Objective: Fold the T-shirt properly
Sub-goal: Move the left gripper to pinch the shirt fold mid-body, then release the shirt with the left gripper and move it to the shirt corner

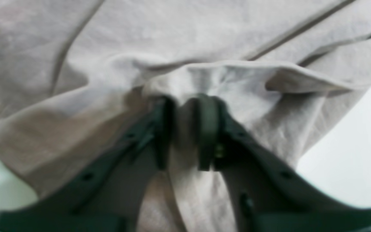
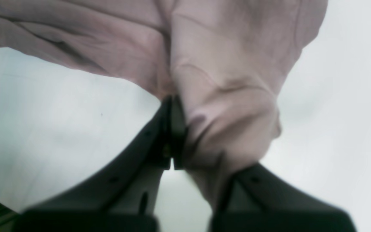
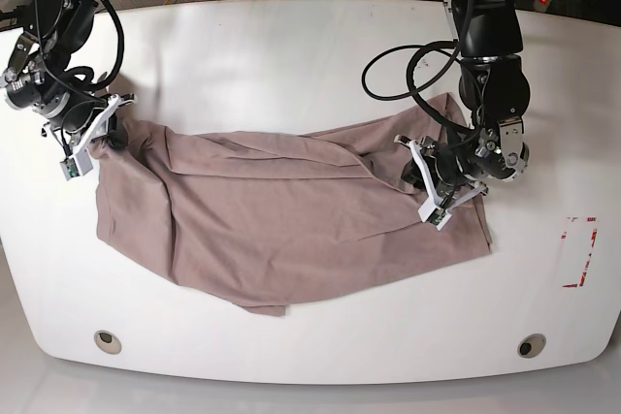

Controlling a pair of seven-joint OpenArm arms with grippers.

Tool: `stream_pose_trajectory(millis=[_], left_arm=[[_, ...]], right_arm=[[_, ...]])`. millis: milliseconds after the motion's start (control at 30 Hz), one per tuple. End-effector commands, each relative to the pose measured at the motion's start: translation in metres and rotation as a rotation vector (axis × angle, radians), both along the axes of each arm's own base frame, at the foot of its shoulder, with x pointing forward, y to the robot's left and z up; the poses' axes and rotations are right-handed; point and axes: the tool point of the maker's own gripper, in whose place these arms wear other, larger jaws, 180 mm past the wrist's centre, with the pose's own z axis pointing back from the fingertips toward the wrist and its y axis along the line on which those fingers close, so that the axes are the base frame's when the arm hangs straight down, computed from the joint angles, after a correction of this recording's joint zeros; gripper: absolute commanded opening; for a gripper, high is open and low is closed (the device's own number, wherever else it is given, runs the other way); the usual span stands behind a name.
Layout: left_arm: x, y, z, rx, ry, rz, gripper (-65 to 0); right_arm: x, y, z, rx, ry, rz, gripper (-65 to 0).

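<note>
The mauve-brown T-shirt [image 3: 291, 210] lies rumpled and spread across the middle of the white table [image 3: 291, 46]. In the base view my left gripper [image 3: 429, 179] sits at the shirt's right edge. The left wrist view shows that gripper [image 1: 185, 108] with its dark fingers [image 1: 208, 129] pinched on a raised fold of the T-shirt [image 1: 204, 38]. At the shirt's upper left corner, my right gripper [image 3: 105, 133] is shut on a bunch of cloth. In the right wrist view the right gripper [image 2: 172, 108] holds the T-shirt [image 2: 230, 80] well off the table.
A red-outlined rectangle [image 3: 579, 251] marks the table near its right edge. Two round holes [image 3: 108, 341] [image 3: 530, 345] sit along the front edge. Cables and equipment lie on the floor beyond the far edge.
</note>
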Motion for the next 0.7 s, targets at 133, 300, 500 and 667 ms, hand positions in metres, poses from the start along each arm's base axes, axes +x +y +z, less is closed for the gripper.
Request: stream_pose_trajectory(millis=[133,300,500,667], left_arm=[[0.01,-0.009,0.022,0.004,-0.08,-0.04,-65.0],[-0.006,-0.009,0.042,0.032,-0.158,-0.052,-65.0],[-0.044,-0.005,0.05,0.112,-0.2,-0.114,-65.0],[-0.087,0.001,0.046,0.161,-0.18,-0.153,-65.0]], right_arm=[[0.009,-0.003,0.014,-0.008,-0.052,0.004,-65.0],[0.009,-0.003,0.014,-0.007,-0.053,0.005,-65.0],[0.009,-0.003,0.015,-0.005,-0.053,0.005,-65.0],[0.009,-0.001,0.014,-0.001,-0.053,0.005,-65.0]])
